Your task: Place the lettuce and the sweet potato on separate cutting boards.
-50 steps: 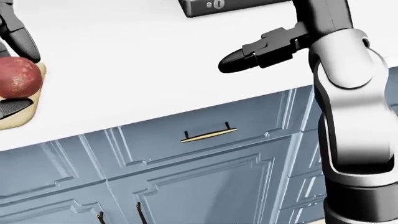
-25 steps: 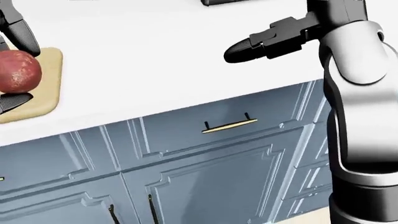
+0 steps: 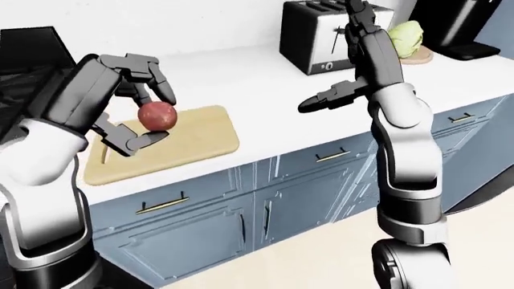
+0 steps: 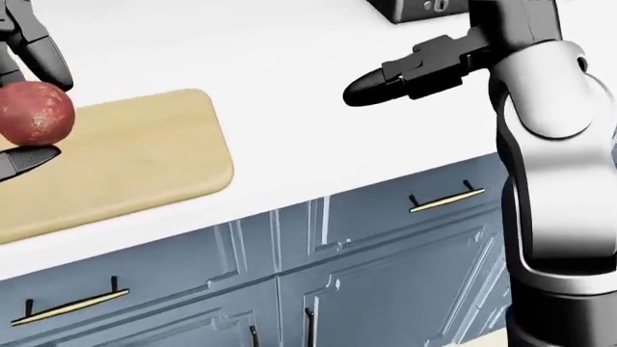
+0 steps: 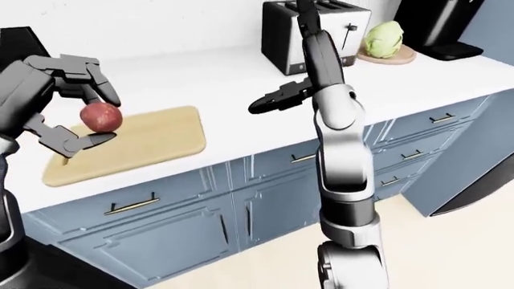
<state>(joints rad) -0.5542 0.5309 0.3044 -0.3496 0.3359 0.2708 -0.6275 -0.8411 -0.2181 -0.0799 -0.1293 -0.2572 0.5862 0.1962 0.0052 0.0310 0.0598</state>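
A round red sweet potato (image 3: 157, 115) hangs just above a rectangular wooden cutting board (image 3: 205, 135) on the white counter. My left hand (image 3: 161, 119) is shut on it, fingers over the top and thumb underneath. In the head view the sweet potato (image 4: 37, 113) sits at the left edge over the same board (image 4: 145, 163). The pale green lettuce (image 5: 383, 38) rests on a small round board (image 5: 399, 57) at the upper right, beside the toaster. My right hand (image 3: 320, 101) hovers open and empty over the counter, fingers pointing left, well short of the lettuce.
A silver toaster (image 5: 281, 33) stands at the top of the counter, with a black appliance (image 5: 438, 24) to its right. A dark stove (image 3: 24, 66) lies at the left. Blue cabinet fronts with brass handles (image 4: 445, 199) run below the counter edge.
The camera has swung left, so the counter and cabinets slide right and much more of the cutting board shows. The sweet potato stays in my left hand; the right hand holds its pose.
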